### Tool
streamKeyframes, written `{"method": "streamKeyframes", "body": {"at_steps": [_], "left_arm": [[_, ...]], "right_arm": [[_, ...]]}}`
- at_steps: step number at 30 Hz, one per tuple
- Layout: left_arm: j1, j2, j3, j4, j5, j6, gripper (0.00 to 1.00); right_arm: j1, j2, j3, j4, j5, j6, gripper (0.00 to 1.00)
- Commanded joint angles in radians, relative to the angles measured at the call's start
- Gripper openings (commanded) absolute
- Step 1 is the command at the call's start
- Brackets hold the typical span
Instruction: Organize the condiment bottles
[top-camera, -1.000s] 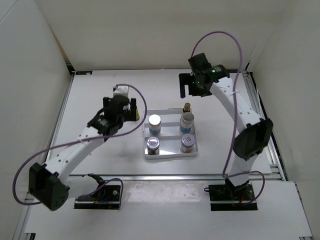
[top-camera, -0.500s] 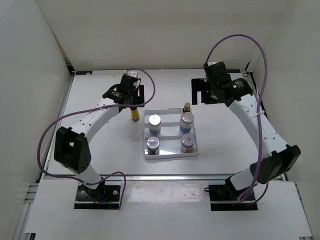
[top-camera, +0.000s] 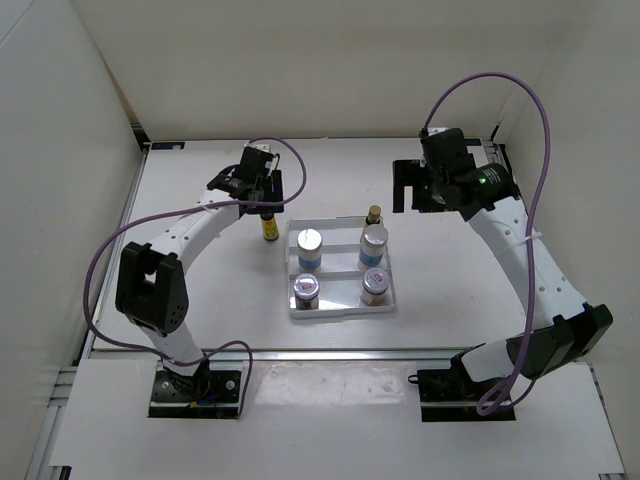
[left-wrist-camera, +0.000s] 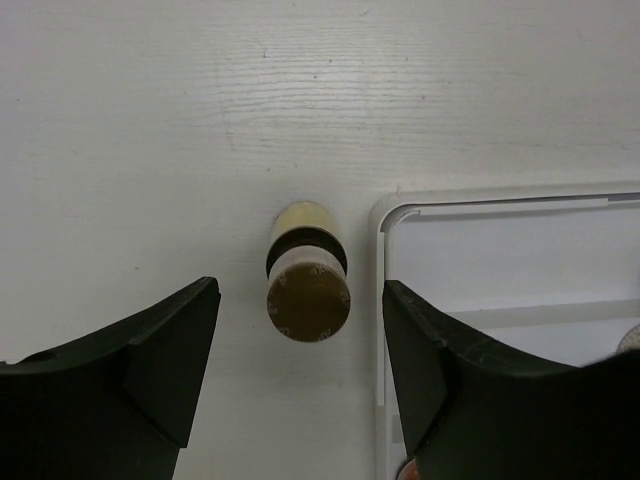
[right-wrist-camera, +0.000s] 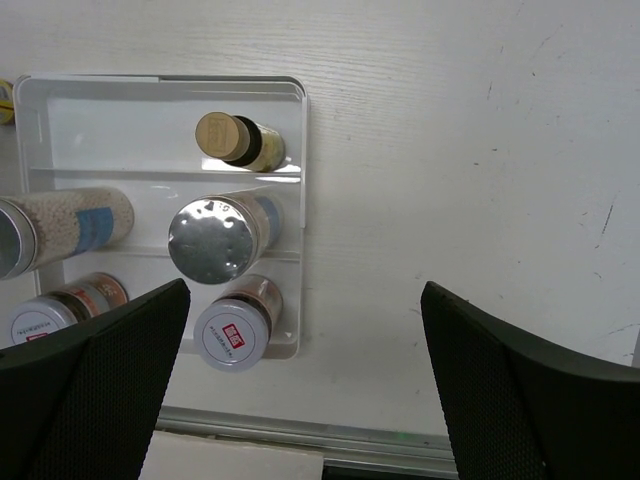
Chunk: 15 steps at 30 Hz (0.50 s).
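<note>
Both arms have shifted a little since half a second ago: the right gripper (top-camera: 404, 187) has drifted farther right, away from the tray, and the left gripper (top-camera: 263, 196) has settled over a lone bottle. That yellow bottle (top-camera: 268, 229) with a tan cap stands upright on the table (top-camera: 200, 290), just outside the far-left corner of the white tray (top-camera: 340, 312). In the left wrist view, the fingers are spread on either side of its cap with clear gaps, touching nothing.

Five bottles stand in the tray:
- the second yellow bottle (top-camera: 374, 214), far right
- two white silver-topped cylinders (top-camera: 309, 246) (top-camera: 373, 241), in the middle
- two dark jars (top-camera: 305, 290) (top-camera: 375, 286), in the near row

The right gripper hangs wide open and empty above bare table beyond the tray's far-right corner.
</note>
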Motion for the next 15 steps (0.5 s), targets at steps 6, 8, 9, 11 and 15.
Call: {"method": "streamKeyframes", "body": {"at_steps": [6,8,9,11,15], "left_arm": [[0.016,0.039,0.051,0.000,0.041,0.010,0.66],[0.016,0.048,0.060,0.000,0.041,0.010,0.59],[0.025,0.048,0.060,0.000,0.041,0.010,0.56],[0.025,0.048,0.069,0.000,0.050,0.010,0.51],[0.025,0.037,0.078,0.000,0.040,0.029,0.31]], "right_arm": [[-0.015,-0.019,0.001,-0.010,-0.008,-0.023,1.00],[-0.015,-0.019,-0.009,-0.010,-0.008,-0.023,1.00],[-0.015,-0.019,-0.010,-0.010,-0.008,-0.023,1.00],[-0.015,-0.019,-0.010,-0.010,-0.008,-0.023,1.00],[-0.015,-0.019,-0.019,-0.010,-0.019,-0.023,1.00]]}}
